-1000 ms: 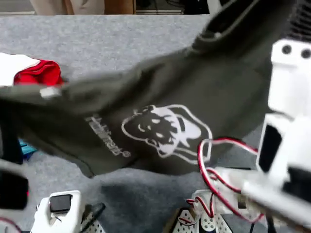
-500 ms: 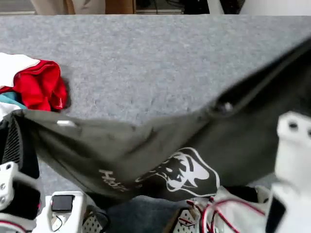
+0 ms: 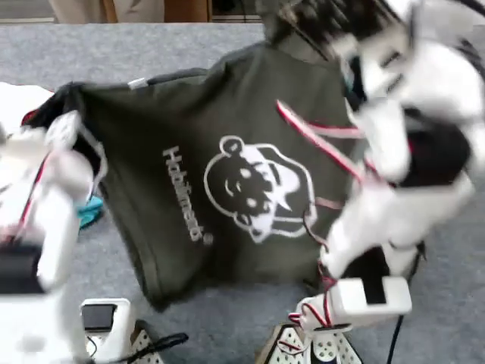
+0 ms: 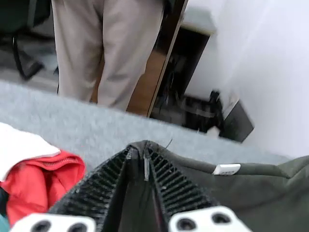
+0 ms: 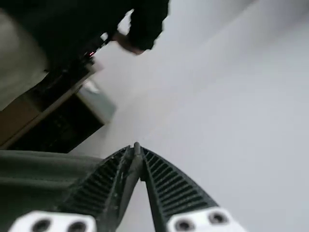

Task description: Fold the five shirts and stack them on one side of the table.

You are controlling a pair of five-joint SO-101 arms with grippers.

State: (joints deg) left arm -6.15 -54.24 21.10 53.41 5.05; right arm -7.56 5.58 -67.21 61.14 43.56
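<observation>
A dark olive shirt (image 3: 227, 182) with a white cartoon print hangs spread between my two arms, held up over the grey table (image 3: 189, 53). My left gripper (image 4: 145, 153) is shut on one hem corner of the shirt (image 4: 251, 181), at the left in the high view (image 3: 64, 98). My right gripper (image 5: 135, 152) is shut on a shoulder of the shirt (image 5: 43, 169), raised high at the top right (image 3: 303, 19). A red shirt (image 4: 41, 181) and a white shirt (image 4: 19, 145) lie crumpled at the table's left edge.
A teal garment (image 3: 89, 212) peeks out beside the left arm. The arm bases with red cables (image 3: 341, 303) stand along the near edge. A person's legs (image 4: 106, 48) stand behind the table's far edge, beside dark furniture (image 4: 193, 72).
Both arms have lowered the olive shirt from a higher, stretched drape to an upright spread, its print now facing the high camera.
</observation>
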